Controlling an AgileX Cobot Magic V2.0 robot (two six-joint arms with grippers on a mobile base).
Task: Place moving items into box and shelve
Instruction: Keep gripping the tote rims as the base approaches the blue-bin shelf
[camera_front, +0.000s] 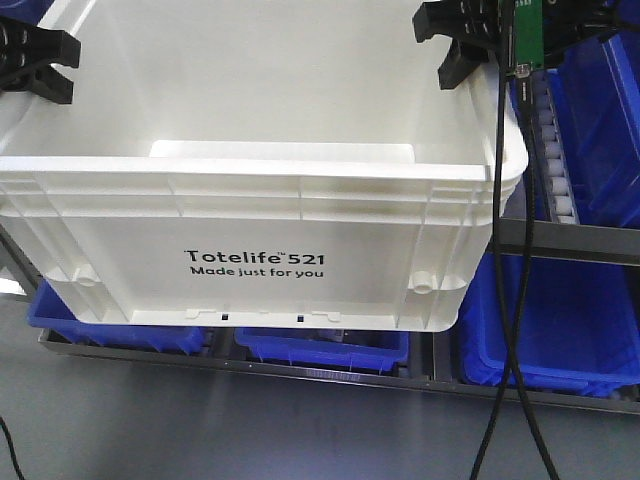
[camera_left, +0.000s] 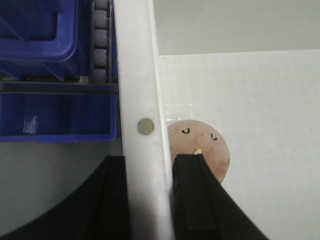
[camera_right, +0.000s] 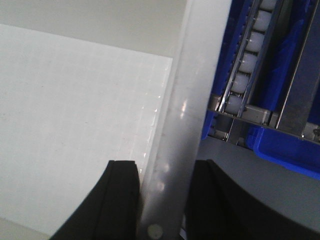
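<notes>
Box (camera_front: 260, 215), white plastic and rectangular, fills the front view and is held above a metal rack (camera_front: 300, 362) of blue bins (camera_front: 550, 330), over a smooth grey floor (camera_front: 250, 430). Its long axis runs left to right, and the printed long wall "Totelife 521 Made just for you" faces near. The opening faces up. The walls are smooth and glossy, with moulded ribs under a thick rounded rim and rounded corners.

At the far left, the left gripper (camera_front: 35, 62), black and angular, sits at the box's left rim. In its wrist view the rim (camera_left: 142, 100) passes between the two black fingers (camera_left: 192, 195), one outside the wall and one inside, so the gripper is clamped on the rim. A small round metal stud (camera_left: 145, 126) is set in the rim just ahead of the fingers. Inside the box, on its faintly gridded white floor, lies a round pinkish-cream bun (camera_left: 205, 150) with small black marks like a drawn face; it lies close to the left wall, partly hidden by the inner finger.

At the right, the right gripper (camera_front: 470, 45) grips the right rim (camera_right: 185, 125) the same way, straddling the wall. Black cables (camera_front: 505, 300) hang down from it. Beyond the right wall run white rollers (camera_right: 247, 60) in a metal track between blue bins (camera_right: 285, 145).
</notes>
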